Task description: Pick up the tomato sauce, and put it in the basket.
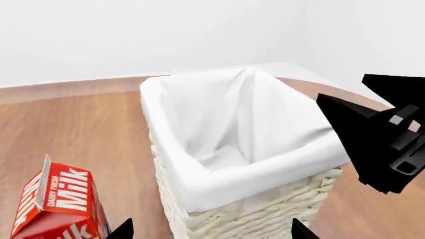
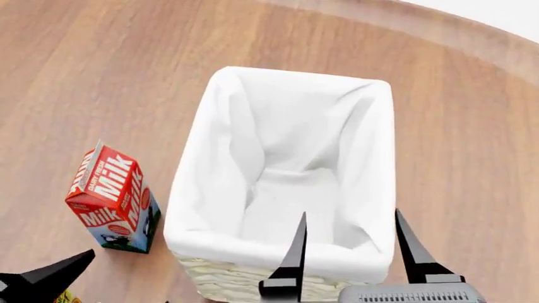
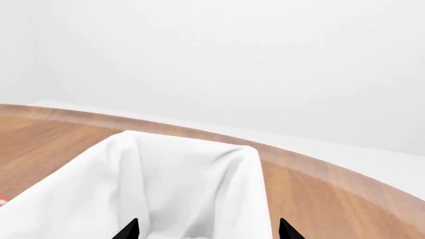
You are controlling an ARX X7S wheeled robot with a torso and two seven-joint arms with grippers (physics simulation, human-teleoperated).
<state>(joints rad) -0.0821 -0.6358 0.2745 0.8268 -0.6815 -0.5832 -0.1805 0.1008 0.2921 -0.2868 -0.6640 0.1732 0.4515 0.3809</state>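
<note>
wood table [image 2: 93, 69] | basket [image 2: 195, 189] (cloth-lined); milk carton [image 2: 112, 199] beside | wall apparently white

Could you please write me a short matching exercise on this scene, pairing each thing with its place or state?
Things:
1. milk carton
2. basket
3. right tool
4. left tool

Places or states:
A. open, over the basket's near rim
B. lined with white cloth, nothing visible inside
C. low at the head view's left corner, near the carton; state unclear
D. upright on the wooden table, left of the basket

Pairs: 1-D, 2-B, 3-A, 4-C
</note>
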